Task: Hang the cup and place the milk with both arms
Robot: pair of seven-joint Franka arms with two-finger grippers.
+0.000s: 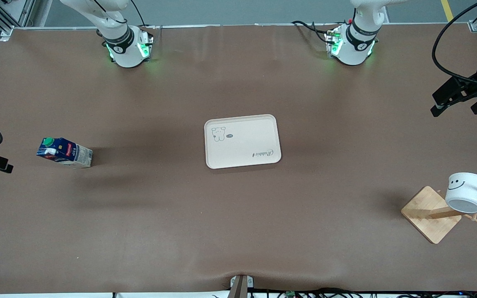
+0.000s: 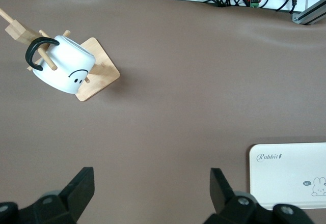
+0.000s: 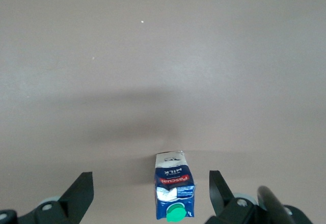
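The white cup point(image 1: 466, 191) with a black smiley face hangs tilted by its black handle on a peg of the wooden rack point(image 1: 429, 215), near the left arm's end of the table. It also shows in the left wrist view point(image 2: 63, 71). My left gripper point(image 1: 456, 108) is open and empty, up over bare table beside the rack; its fingers point(image 2: 81, 188) stand wide apart. The blue milk point(image 1: 64, 152) with a green cap lies on its side on the table toward the right arm's end. My right gripper point(image 3: 150, 196) is open, high over the milk point(image 3: 174, 193), not touching it.
A cream tray point(image 1: 263, 124) with a rabbit drawing lies flat at the table's middle, with nothing on it; its corner shows in the left wrist view point(image 2: 265, 155). Cables run along the table's edge nearest the front camera. Brown mat covers the table.
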